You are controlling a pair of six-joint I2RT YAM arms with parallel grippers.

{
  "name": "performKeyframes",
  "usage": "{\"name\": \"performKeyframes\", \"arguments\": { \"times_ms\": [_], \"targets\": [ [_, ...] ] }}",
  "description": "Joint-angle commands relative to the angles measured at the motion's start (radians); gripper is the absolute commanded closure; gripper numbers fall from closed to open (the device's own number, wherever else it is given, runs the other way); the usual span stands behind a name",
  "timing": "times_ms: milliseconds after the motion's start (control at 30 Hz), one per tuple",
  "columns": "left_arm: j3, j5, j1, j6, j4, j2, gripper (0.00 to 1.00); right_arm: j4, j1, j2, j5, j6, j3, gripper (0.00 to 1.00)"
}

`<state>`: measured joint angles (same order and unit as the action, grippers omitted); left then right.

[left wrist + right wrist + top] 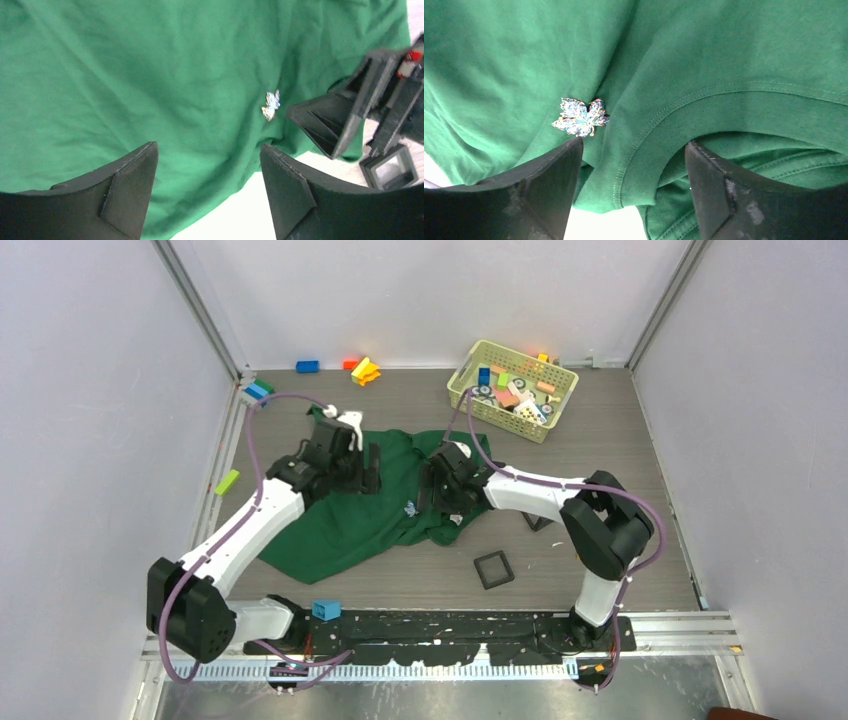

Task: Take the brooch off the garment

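- On the left, above the garment (340, 530): left gripper (207, 150), fingers spread apart, gripping nothing.
- Mid-cloth, beside the neckline seam: brooch (580, 117), untouched.
- Just right of it: right gripper (634, 147), parted wide, empty, hovering close.

**What lies on the table**

The grey-brown table (620, 440) carries a crumpled green garment (350, 525) in its middle. A yellow basket (459, 388) with toys stands at the far right. A black square tray (493, 569) lies nearer the front. A blue block (307, 366) lies at the far edge and a green block (227, 481) at the left edge.
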<state>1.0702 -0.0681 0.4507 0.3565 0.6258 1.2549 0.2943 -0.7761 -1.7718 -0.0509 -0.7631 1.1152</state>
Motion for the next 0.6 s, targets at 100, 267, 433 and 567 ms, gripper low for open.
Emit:
{"name": "performKeyframes", "arguments": {
  "times_ms": [100,267,433,567],
  "targets": [
    [-0.098,0.115,0.097,-0.020,-0.249,0.060,0.34,-0.045,-0.021,-0.025,0.037,0.012,-0.002,0.59],
    [-0.117,0.177,0.170,-0.089,-0.358,0.108,0.38,-0.158,-0.020,0.091,0.100,0.068,-0.119,0.89],
    [-0.178,0.289,0.185,-0.146,-0.478,0.078,0.40,-0.272,-0.019,0.260,0.209,0.135,-0.238,0.99],
    [-0.267,0.425,0.186,-0.128,-0.599,0.060,0.49,-0.326,-0.020,0.369,0.240,0.159,-0.297,0.99]
  ]
}}
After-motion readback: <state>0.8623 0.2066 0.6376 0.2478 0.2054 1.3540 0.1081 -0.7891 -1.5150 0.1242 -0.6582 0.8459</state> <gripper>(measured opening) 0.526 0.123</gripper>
